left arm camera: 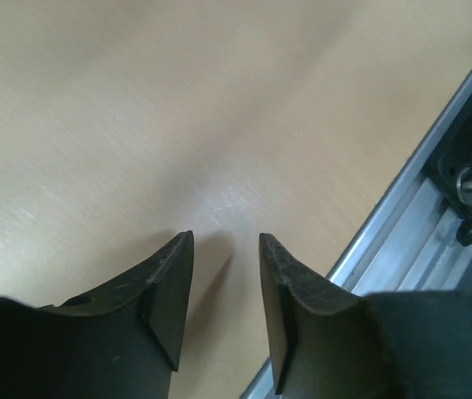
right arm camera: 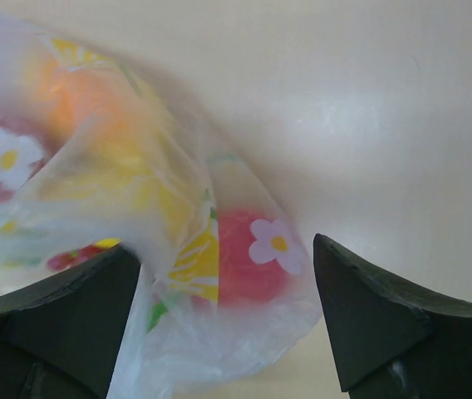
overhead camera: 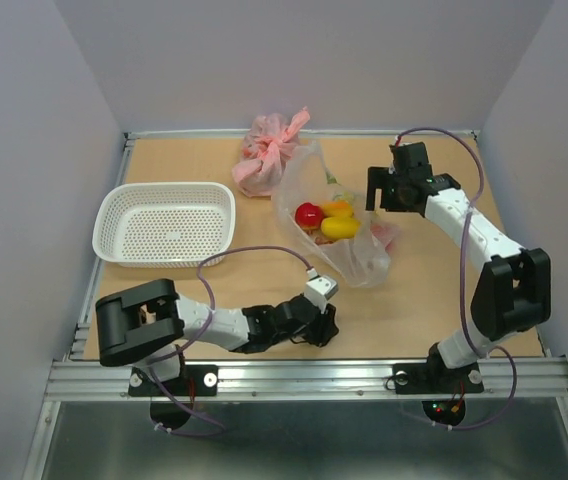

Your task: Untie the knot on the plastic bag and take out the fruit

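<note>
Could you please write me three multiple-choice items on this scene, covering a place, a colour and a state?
1. In the top view, the white basket lies on which side of the clear bag? A left B right C behind
2. What colour is the rear bag? A blue B pink C green
3. The left claw is: A shut tight B open and empty C out of sight

Answers: 1 A, the basket sits left of the bag; 2 B, its plastic is pink; 3 B, its jaws stand apart with nothing between.

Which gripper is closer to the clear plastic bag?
Right. The right gripper hovers at the edge of the plastic bag; the left gripper sits apart, near the front rail.
</note>
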{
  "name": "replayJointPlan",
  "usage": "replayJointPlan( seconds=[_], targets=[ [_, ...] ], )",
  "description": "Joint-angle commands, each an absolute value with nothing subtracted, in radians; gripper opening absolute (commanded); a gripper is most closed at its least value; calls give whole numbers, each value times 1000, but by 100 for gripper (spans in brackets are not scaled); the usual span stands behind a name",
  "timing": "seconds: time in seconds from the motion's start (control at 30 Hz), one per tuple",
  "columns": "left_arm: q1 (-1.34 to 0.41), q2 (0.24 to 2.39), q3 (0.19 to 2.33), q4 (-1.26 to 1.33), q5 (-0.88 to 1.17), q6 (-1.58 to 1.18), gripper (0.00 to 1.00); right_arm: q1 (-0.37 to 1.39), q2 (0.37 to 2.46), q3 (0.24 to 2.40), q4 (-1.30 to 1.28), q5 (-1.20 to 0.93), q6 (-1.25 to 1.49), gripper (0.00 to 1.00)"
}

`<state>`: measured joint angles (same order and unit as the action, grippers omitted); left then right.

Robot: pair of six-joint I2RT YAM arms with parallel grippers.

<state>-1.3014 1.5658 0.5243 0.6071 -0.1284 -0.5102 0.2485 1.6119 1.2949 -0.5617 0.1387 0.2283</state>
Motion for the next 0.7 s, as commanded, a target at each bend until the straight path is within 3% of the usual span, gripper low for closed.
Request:
replayJointPlan(
  seconds=[0.0,0.17,0.33,0.67],
  targets=[
    [-1313,1389,528,600,-166,-528,52,258,1461,1286,-520,-18,207,90],
    [-1315,1117,560,483,-267,-494,65,259,1339,1200,-520,-75,213,92],
    [-1315,1003,693,368,-374,-388,67,259,1295,1125,-519,-101,210,92],
    [-1134,1376,949,402,-335,-333,66,261,1356,1117,-451,-75,218,100]
  ],
)
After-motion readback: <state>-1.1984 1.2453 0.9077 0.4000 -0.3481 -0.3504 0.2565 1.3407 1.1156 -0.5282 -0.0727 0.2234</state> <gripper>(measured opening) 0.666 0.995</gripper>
